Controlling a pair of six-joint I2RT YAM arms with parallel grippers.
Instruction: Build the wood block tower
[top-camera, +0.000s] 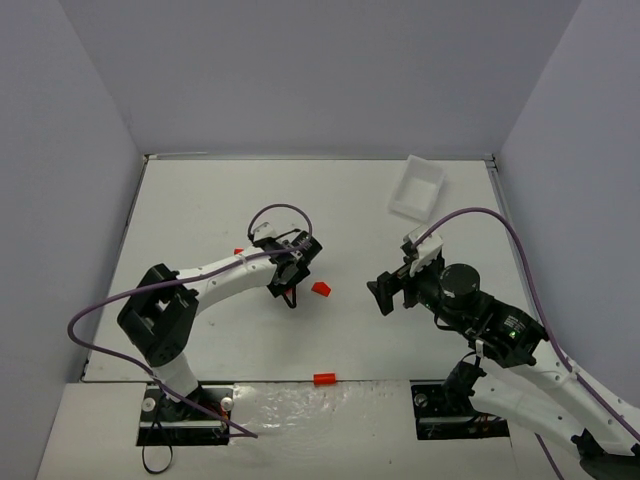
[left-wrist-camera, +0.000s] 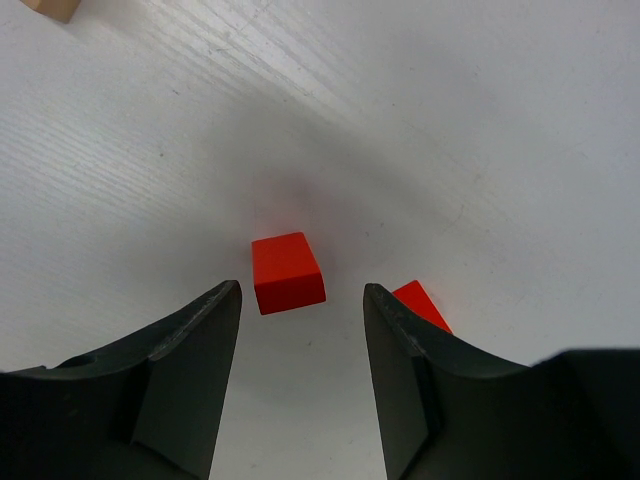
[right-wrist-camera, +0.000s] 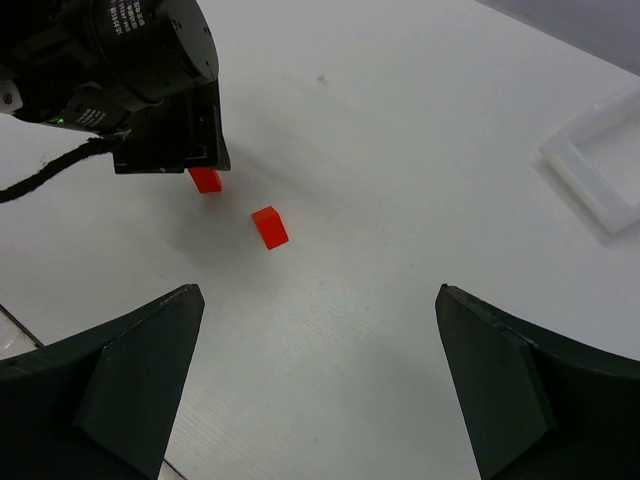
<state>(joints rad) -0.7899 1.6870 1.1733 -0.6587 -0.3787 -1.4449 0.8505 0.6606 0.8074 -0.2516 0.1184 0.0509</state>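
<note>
Blocks for the tower lie loose, small matte cuboids on the grainy white table (top-camera: 200, 200). A red block (left-wrist-camera: 288, 272) sits between the left gripper (left-wrist-camera: 301, 310) jaws, half open, touching nothing. Another red one (left-wrist-camera: 420, 303) hides behind a finger, and a tan block (left-wrist-camera: 50, 8) is cut off at 11 o'clock. The right gripper (right-wrist-camera: 318, 300) gapes wide, empty. A white plastic tray (top-camera: 417, 187) sits at 1 o'clock.

small red block (left-wrist-camera: 288, 272) lies flat, one corner turned toward the camera. second red block (top-camera: 321, 288) sits just beside it on the right, not touching. third red block (top-camera: 324, 379) lies alone, well apart on the near side. fourth red block (top-camera: 239, 251) lies farther left. tan block (left-wrist-camera: 50, 8) is cropped at the frame corner.
</note>
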